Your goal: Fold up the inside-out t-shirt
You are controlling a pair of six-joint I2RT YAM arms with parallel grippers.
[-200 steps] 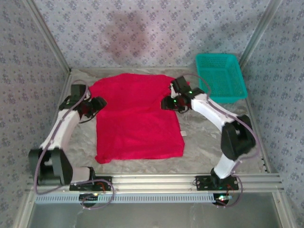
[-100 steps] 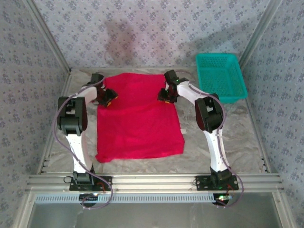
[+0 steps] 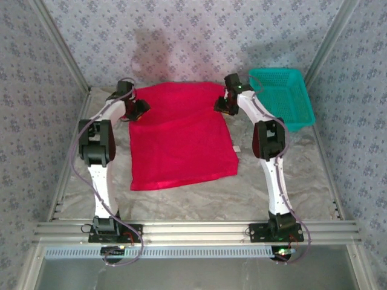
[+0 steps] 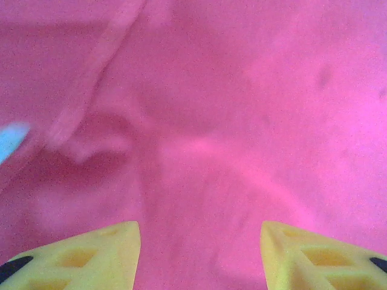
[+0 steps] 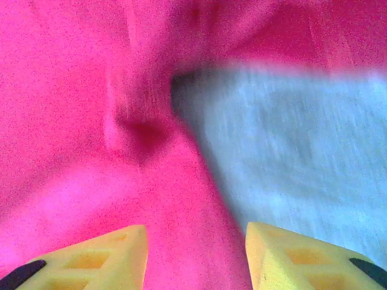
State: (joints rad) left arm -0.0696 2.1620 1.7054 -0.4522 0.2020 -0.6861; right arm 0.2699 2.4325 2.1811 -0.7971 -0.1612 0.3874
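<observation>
Both arms reach farther out than half a second ago, and the t-shirt [image 3: 181, 145] has slid with them toward the back of the worktop [image 3: 290, 181], its near hem now farther from the bases. Top view: left claw [image 3: 138, 110] sits at the shirt's far-left corner, right claw [image 3: 222, 106] at the far-right corner, just beside the teal basket [image 3: 281, 96]. The far strip of cloth looks raised, with a crease running across between the two claws. The rest lies flat, long axis running from the claws back toward the bases. So most of the garment lies on the near side of both claws, neither one closer to it than the other; any fold, I judge, must carry the far edge toward the near hem. Left wrist view: left claw [image 4: 198, 227] stands about half open, red cloth [image 4: 242, 90] running down into the gap, folds converging there. Cannot tell whether it pinches. Right wrist view: right claw [image 5: 196, 228] likewise part open over the shirt's edge [image 5: 60, 90], bare worktop [image 5: 302, 151] to one side; grip cannot be told.
</observation>
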